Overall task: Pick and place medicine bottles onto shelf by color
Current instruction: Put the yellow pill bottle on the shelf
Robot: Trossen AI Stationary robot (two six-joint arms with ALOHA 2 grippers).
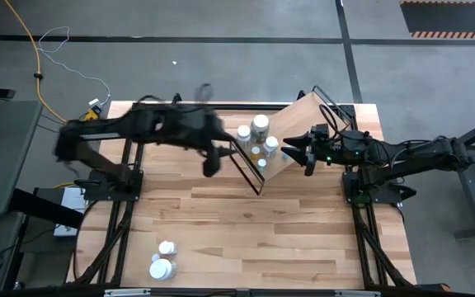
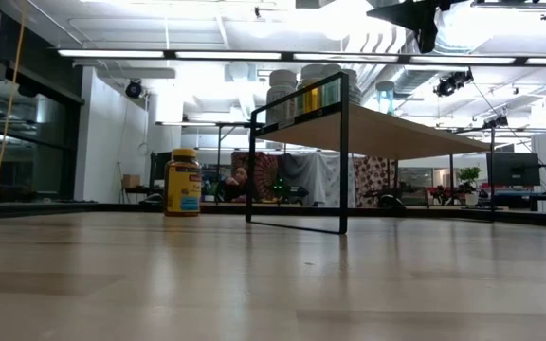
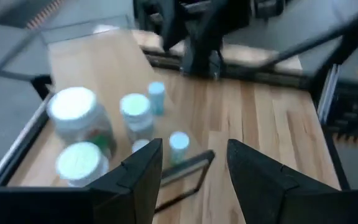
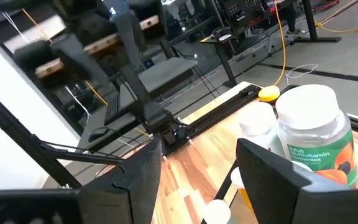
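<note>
So far, we count about five small white-capped medicine bottles (image 1: 260, 124) standing on the light-wood shelf with black wire frame ends (image 1: 299, 115), while two white bottles (image 1: 162, 268) wait at the near edge of the butcher-block table (image 1: 262, 231). Both the left hand (image 1: 211, 165) and the right hand (image 1: 291, 150) hang beside the shelf, fingers spread and holding nothing, so we judge the task mostly done.

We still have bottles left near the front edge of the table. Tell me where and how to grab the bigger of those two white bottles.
Grip the bigger white bottle across its round body, just under the cap, coming straight down from above. It appears to stand upright, cap up. The smaller bottle sits close behind it, so set the fingers left and right of it. The left gripper is open and nearer.
</note>
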